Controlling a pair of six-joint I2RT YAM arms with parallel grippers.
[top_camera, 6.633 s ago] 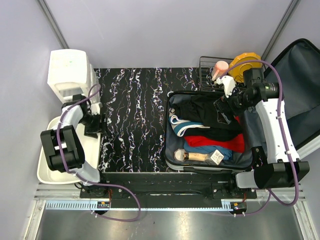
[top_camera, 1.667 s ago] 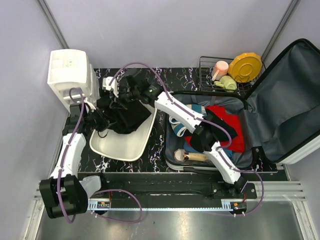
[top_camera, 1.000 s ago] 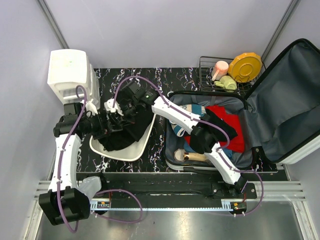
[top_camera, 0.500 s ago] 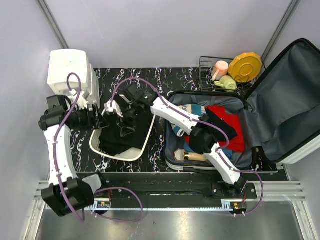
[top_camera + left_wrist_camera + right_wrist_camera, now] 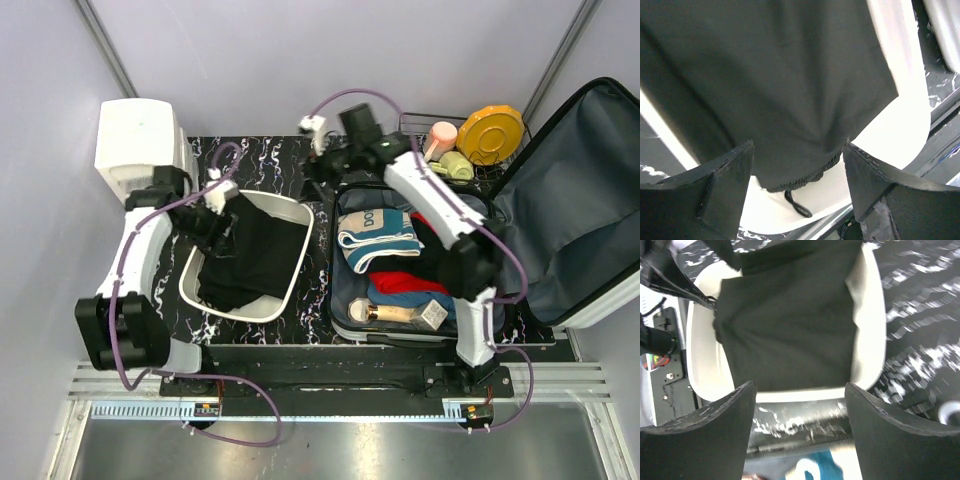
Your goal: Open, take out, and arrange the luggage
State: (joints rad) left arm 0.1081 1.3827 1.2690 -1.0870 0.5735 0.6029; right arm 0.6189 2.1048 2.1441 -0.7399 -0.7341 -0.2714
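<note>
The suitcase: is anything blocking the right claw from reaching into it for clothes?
Nothing visible does. The right gripper hangs open just beyond the far left corner of the open suitcase, and the clothes inside lie uncovered.

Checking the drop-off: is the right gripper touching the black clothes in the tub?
Apart. The right wrist view shows the right gripper open and empty, the black clothes lying in the tub well beyond it.
</note>
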